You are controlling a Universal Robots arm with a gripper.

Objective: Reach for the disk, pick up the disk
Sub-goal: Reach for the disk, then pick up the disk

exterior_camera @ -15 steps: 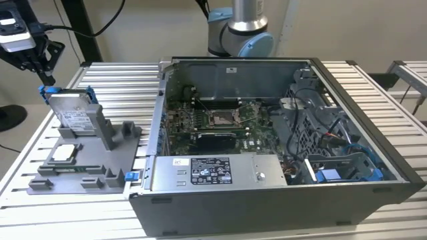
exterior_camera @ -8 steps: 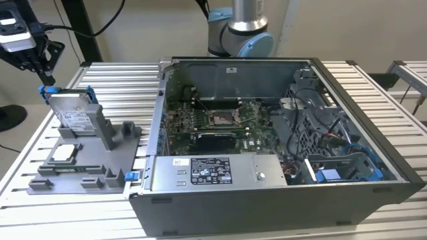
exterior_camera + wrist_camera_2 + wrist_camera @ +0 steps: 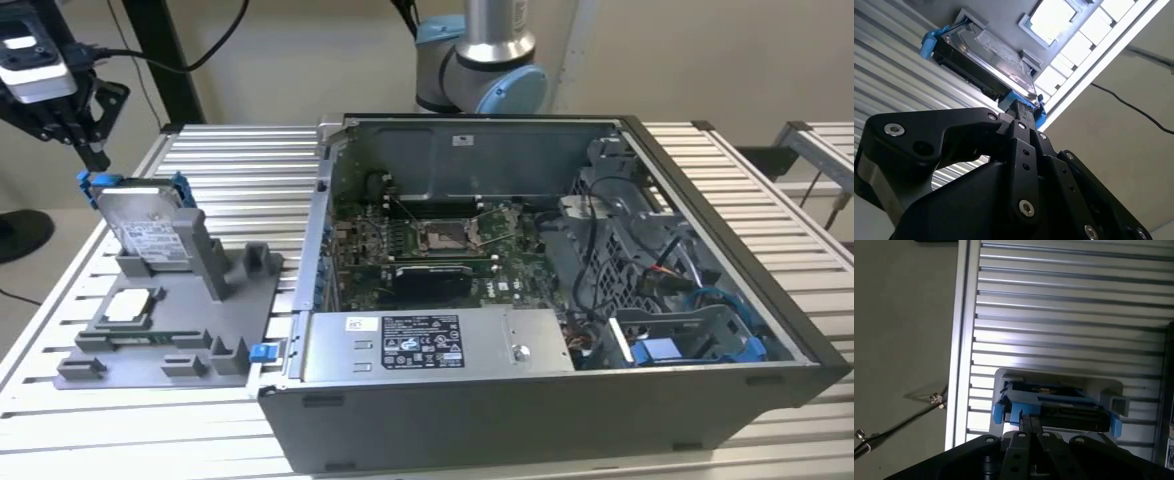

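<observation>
The disk (image 3: pixel 144 228) is a silver-grey drive with a white label and blue side rails. It stands on edge in a grey plastic holder (image 3: pixel 180 335) at the exterior view's left. My black gripper (image 3: pixel 98 158) hangs just above the disk's upper far corner, at its blue rail, with the fingers pressed together and nothing between them. In both wrist views the closed fingertips (image 3: pixel 1021 107) (image 3: pixel 1029 420) point at the blue rail end of the disk (image 3: pixel 994 55) (image 3: pixel 1054 405), very close to it.
A pale square processor chip (image 3: pixel 127 305) lies on the holder in front of the disk. An open computer case (image 3: pixel 534 300) with a grey power supply box (image 3: pixel 427 345) stands to the exterior view's right. A slatted metal table (image 3: pixel 227 150) carries everything; a cable (image 3: pixel 894 425) lies on the floor beyond its edge.
</observation>
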